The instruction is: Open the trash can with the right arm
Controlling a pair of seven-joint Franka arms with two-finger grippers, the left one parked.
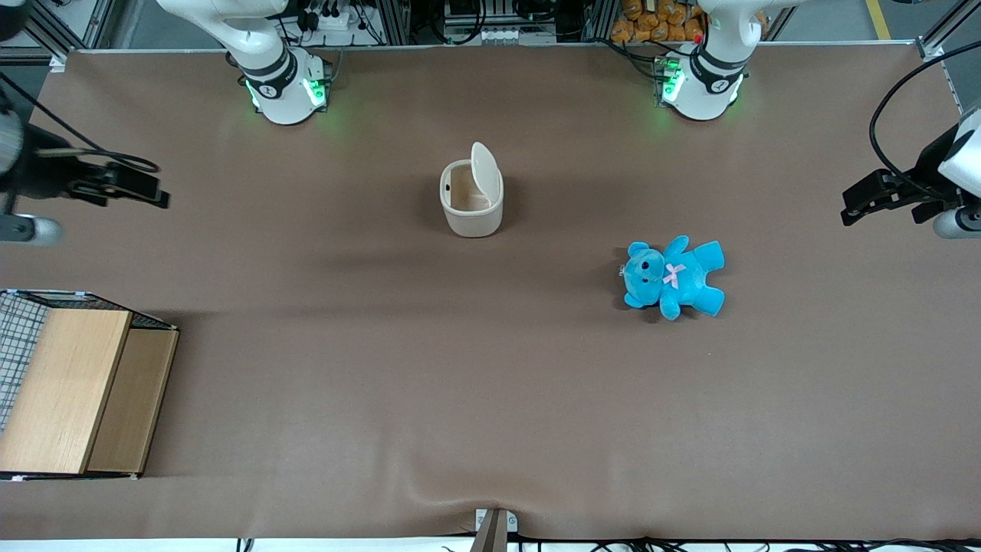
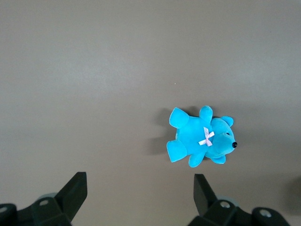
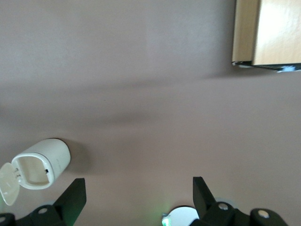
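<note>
The cream-white trash can point(image 1: 471, 208) stands upright near the middle of the brown table. Its flip lid point(image 1: 484, 170) is raised upright, so the tan inside shows. The right wrist view also shows the can point(image 3: 44, 162) with its lid point(image 3: 8, 183) swung open. My right gripper point(image 1: 146, 188) hovers above the table toward the working arm's end, well away from the can and touching nothing. In the right wrist view the gripper point(image 3: 138, 181) is open and empty, with its black fingers point(image 3: 73, 195) wide apart.
A blue teddy point(image 1: 674, 276) lies toward the parked arm's end, nearer the front camera than the can; the left wrist view shows it too point(image 2: 200, 139). A wooden box with wire mesh point(image 1: 69, 391) sits at the working arm's end, near the front edge, and also appears in the right wrist view point(image 3: 268, 30).
</note>
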